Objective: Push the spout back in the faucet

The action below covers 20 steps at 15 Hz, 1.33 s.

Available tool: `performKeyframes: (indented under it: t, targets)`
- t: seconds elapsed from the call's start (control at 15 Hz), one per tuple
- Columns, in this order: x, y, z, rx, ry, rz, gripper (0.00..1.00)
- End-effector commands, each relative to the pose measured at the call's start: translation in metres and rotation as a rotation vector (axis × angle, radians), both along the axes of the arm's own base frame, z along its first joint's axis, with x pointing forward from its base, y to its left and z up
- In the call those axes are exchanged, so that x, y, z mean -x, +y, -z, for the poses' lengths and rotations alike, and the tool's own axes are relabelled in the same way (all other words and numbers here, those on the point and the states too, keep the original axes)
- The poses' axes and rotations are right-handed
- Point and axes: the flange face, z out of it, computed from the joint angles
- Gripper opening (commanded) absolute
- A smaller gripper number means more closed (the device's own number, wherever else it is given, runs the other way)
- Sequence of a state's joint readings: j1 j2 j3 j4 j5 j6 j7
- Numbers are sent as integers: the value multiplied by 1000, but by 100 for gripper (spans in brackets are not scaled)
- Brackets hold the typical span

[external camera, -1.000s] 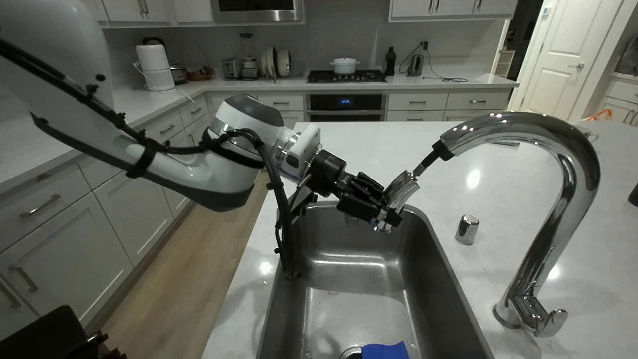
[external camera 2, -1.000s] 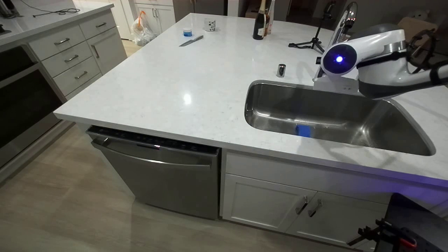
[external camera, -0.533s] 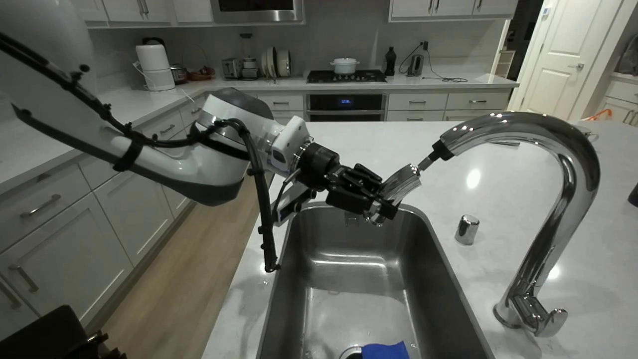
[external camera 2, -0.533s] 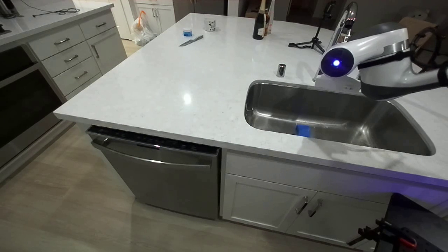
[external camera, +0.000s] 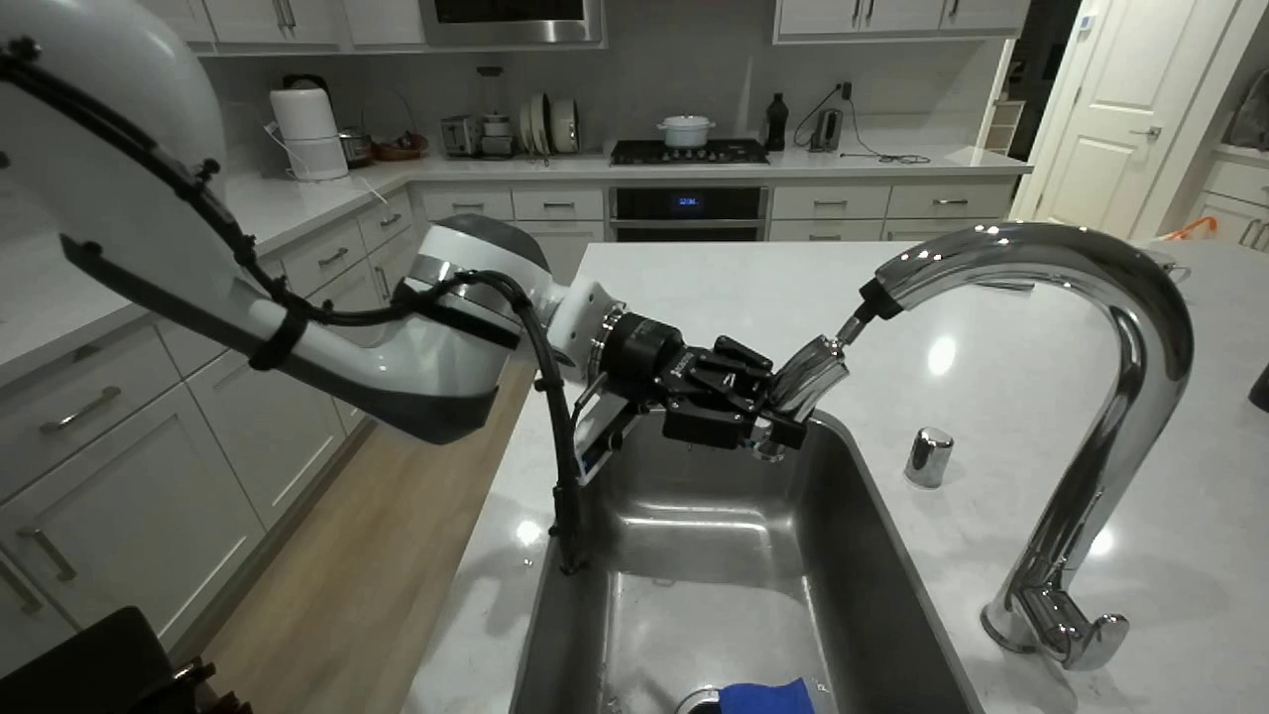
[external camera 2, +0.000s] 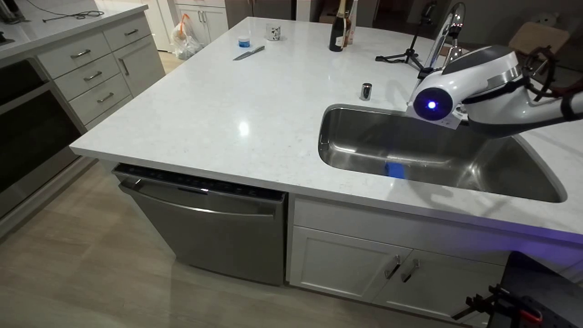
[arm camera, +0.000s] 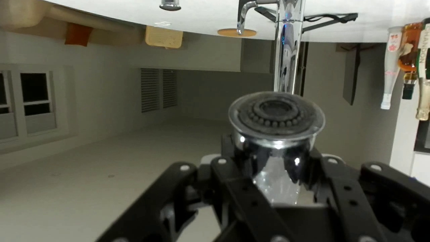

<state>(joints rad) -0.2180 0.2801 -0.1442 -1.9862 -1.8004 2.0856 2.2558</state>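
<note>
Tool (external camera: pixel 781 412) sits clamped around the tilted spout (external camera: pixel 811 377) near its spray end; rightward, some bare hose (external camera: pixel 853 325) bridges the gap to the arched faucet (external camera: pixel 1160 332). Reinsertion seems in hand; the next move calls for aligning the spout, then pushing straight along the hose.

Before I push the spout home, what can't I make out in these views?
Upper end of the spout: behind the gripper in the wrist view.
Most of the gripper: behind the arm in an exterior view.
Drain: partly hidden by the blue thing, cut off by the bottom edge in an exterior view.
Dark object: cut off by that view's right edge.
Oven clock: digits too small, same view.
</note>
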Motion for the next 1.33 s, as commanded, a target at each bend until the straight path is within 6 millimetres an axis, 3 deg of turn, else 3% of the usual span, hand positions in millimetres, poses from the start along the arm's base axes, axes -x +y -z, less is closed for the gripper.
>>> performKeyframes:
  t: [0.0,0.27,0.73,1.27]
  targets:
    - [-3,-12,14,72,-96,-15,22]
    - [-14,-17,22,143,-143,-57,22]
    - [-37,-19,15,191,-159,-103,22]
    - [-42,-30,14,221,-153,-92,22]
